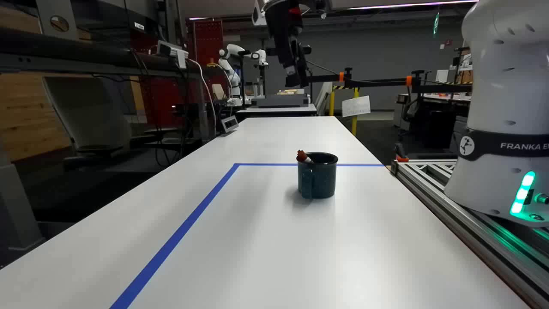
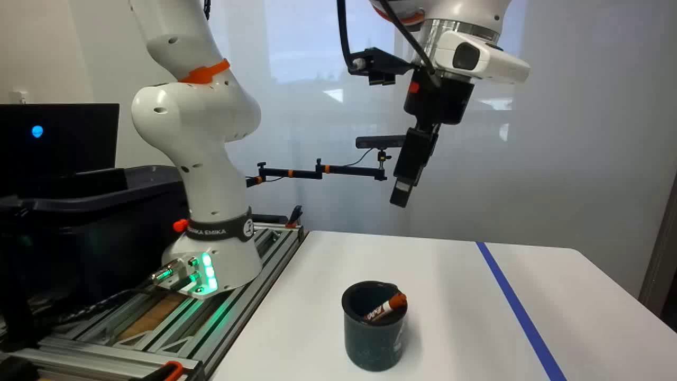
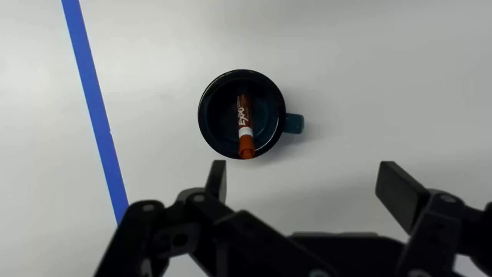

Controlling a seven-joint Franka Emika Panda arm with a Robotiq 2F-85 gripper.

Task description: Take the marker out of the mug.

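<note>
The dark blue-green mug stands upright on the white table in both exterior views (image 1: 321,179) (image 2: 372,341) and in the wrist view (image 3: 266,115). Its handle points right in the wrist view. The marker (image 3: 245,123), orange-red with a white band, leans inside the mug. Its capped end rests at the rim and shows in both exterior views (image 1: 303,156) (image 2: 389,306); its lower end is in the mug's shadow. My gripper (image 3: 301,173) is open and empty, with its fingers wide apart. It hangs well above the table and the mug in both exterior views (image 1: 297,80) (image 2: 402,194), touching nothing.
Blue tape (image 1: 188,223) marks lines on the white table (image 1: 206,266). The robot base is on a metal rail frame (image 2: 232,317) along one table edge. A camera arm (image 2: 322,170) reaches out behind the gripper. A black bin (image 2: 90,233) stands beside the base.
</note>
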